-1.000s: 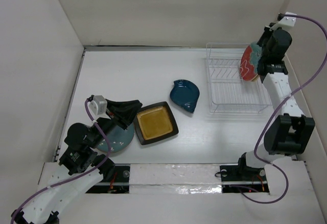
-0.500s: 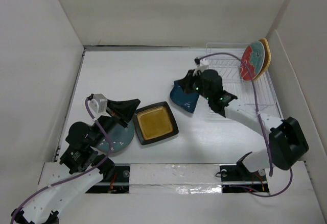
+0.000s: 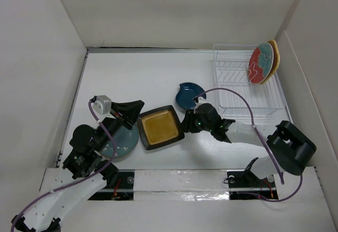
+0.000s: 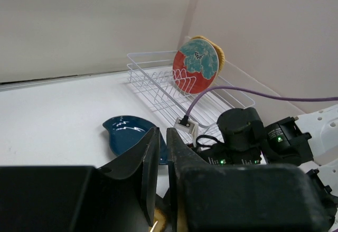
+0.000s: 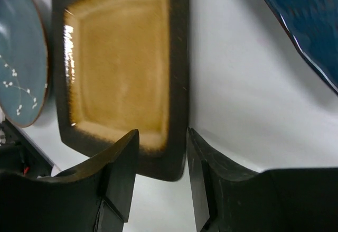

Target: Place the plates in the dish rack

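The rack (image 3: pixel 232 92) holds two plates (image 3: pixel 257 64); three lie outside (leaf (image 3: pixel 189 94), square (image 3: pixel 160 127), teal (image 3: pixel 120 143)). Right claw (image 5: pixel 162 139) gapes astride the square's rim. Left claw (image 4: pixel 162 152) is nearly shut, empty.

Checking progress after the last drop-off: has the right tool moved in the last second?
Yes. The right tool left the dish rack and swung toward the near-left, and is now at the black square plate's right edge.

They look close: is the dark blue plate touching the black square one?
Apart. Right wrist view shows bare table between the dark blue plate and black square plate.
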Available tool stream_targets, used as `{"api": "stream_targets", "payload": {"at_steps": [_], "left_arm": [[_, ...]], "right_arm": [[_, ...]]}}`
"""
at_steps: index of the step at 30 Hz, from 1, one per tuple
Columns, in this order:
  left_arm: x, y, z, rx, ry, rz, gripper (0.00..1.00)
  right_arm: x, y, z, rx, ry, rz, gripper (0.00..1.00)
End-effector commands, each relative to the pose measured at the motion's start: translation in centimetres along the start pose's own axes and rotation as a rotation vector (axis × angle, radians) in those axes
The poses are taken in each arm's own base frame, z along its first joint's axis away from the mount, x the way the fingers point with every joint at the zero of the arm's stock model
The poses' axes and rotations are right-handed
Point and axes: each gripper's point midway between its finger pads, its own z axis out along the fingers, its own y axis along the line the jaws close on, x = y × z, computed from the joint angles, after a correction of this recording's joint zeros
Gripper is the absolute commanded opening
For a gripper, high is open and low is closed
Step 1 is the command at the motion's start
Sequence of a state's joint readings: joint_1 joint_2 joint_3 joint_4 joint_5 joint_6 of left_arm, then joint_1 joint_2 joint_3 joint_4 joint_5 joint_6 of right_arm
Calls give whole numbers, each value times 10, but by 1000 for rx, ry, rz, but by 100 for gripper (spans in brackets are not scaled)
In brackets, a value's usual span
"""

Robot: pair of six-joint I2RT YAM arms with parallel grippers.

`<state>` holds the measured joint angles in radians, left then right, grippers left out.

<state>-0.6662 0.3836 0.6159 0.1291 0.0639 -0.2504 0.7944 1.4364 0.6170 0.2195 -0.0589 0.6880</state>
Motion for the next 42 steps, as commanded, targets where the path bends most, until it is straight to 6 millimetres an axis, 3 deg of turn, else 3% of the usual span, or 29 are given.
{"api": "stream_targets", "payload": {"at_steps": [1, 6, 15, 23, 24, 27, 30, 34, 37, 42], "left_arm": [[-18, -7, 1, 23, -48, 9, 9], [-17, -10, 2, 37, -47, 11, 11], [-13, -7, 4, 25, -30, 12, 12], [-13, -7, 4, 29, -30, 15, 12], [-13, -9, 4, 36, -28, 15, 12], [-15, -8, 3, 31, -37, 16, 12], [-12, -7, 4, 25, -28, 17, 12], [-14, -8, 5, 33, -32, 17, 12], [-13, -7, 5, 28, -29, 17, 12], [-15, -6, 3, 22, -39, 17, 12]], "right_arm": [[-5, 7, -2, -28, -53, 62, 47], [1, -9, -2, 18, -53, 90, 49], [6, 15, 23, -149, 31, 90, 54], [14, 9, 43, -202, 52, 145, 53], [19, 1, 48, -189, 64, 166, 53], [26, -8, 53, -194, 64, 206, 48], [25, -8, 52, -208, 42, 217, 38], [18, -8, 46, -174, 13, 187, 14], [10, -8, 41, -152, -10, 165, 3], [-17, 15, 17, -150, -104, 106, 0]]}}
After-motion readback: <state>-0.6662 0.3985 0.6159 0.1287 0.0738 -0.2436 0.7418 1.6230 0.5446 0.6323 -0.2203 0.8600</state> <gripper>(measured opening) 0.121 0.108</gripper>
